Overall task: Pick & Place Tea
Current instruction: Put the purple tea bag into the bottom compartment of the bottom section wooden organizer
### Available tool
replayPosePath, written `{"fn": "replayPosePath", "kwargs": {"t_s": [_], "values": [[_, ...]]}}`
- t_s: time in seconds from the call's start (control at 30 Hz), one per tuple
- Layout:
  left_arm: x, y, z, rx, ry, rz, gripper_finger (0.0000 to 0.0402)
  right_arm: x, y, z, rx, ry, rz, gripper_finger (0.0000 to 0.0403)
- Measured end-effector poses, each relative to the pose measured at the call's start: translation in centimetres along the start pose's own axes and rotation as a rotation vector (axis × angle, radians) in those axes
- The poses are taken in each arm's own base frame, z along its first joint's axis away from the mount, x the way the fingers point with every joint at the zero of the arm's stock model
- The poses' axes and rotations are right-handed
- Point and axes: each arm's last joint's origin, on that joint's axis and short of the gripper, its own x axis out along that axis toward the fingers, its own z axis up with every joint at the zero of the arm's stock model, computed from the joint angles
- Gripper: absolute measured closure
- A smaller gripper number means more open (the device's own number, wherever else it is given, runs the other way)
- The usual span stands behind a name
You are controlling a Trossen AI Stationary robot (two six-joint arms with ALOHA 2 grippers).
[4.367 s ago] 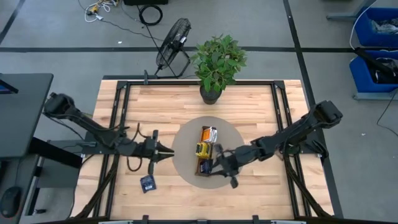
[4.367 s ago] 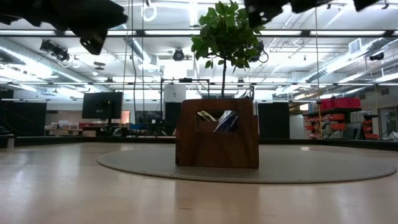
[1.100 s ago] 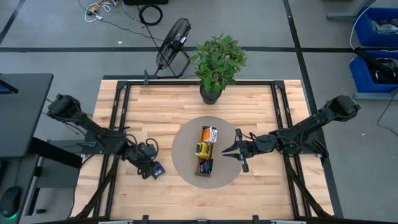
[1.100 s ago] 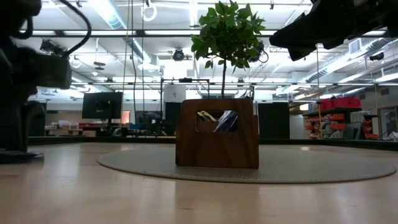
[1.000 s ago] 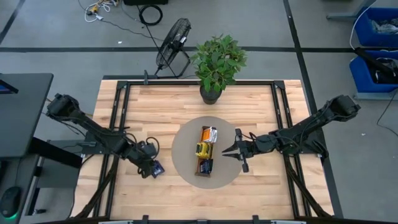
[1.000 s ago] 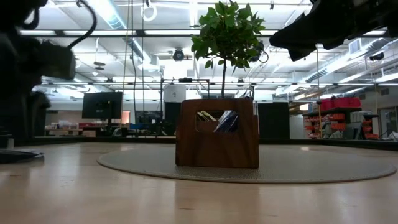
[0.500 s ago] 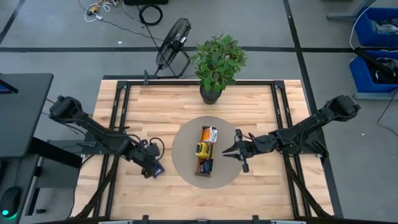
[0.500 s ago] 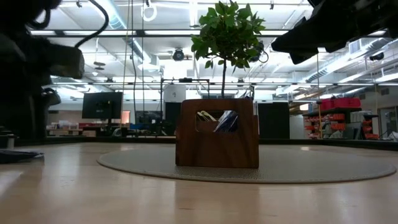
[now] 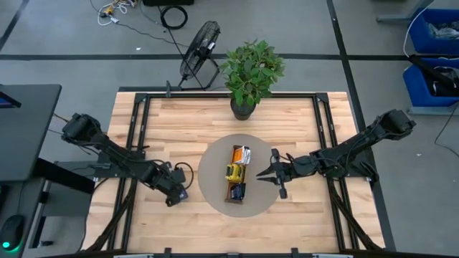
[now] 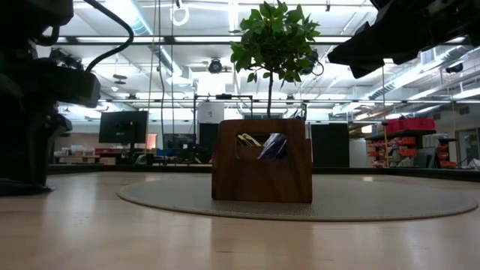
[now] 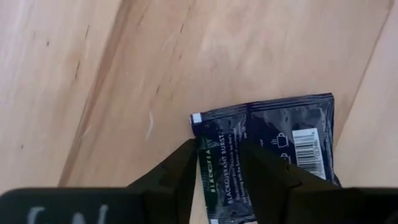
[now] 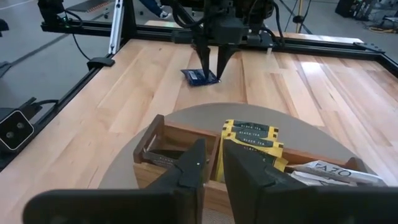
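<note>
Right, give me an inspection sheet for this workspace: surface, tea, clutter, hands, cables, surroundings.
Surface: light wooden table in a black frame, with a round grey mat at its middle.
Job's things: dark navy sachet lying flat on bare wood, off the mat; yellow sachets and others standing in the brown wooden tray on the mat.
Clutter: potted plant at the table's far edge.
Hands: left hand down at the navy sachet, fingers straddling one edge; right hand hovering beside the tray, jaws a narrow gap apart, empty.
Cables: a loop on the left arm; coils on the floor.
Surroundings: floor fan; blue bins.
</note>
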Motion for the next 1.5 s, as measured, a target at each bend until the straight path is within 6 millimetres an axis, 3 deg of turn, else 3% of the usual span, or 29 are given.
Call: {"fn": "replayPosePath", "kwargs": {"t_s": [0.47,0.7,0.9,1.23,1.5], "values": [[0.1,-0.4,-0.3,0.063,-0.067,0.029,0.0330,0.0,0.0,0.0,0.000,0.000,-0.002,0.0341],[0.1,-0.4,-0.2,0.070,-0.079,0.027,0.0393,0.0,0.0,0.0,-0.001,0.002,-0.003,0.0341],[-0.6,-0.8,0.3,0.126,-0.107,0.000,0.0397,0.0,-0.1,0.1,0.003,-0.012,-0.012,0.0341],[-4.3,-3.2,4.1,0.338,-0.299,0.092,0.0398,0.0,-0.4,1.5,0.054,-0.155,-0.020,0.0341],[-7.6,-3.7,7.7,0.448,-0.447,0.273,0.0398,0.3,-1.3,1.6,0.177,-0.163,-0.049,0.0340]]}}
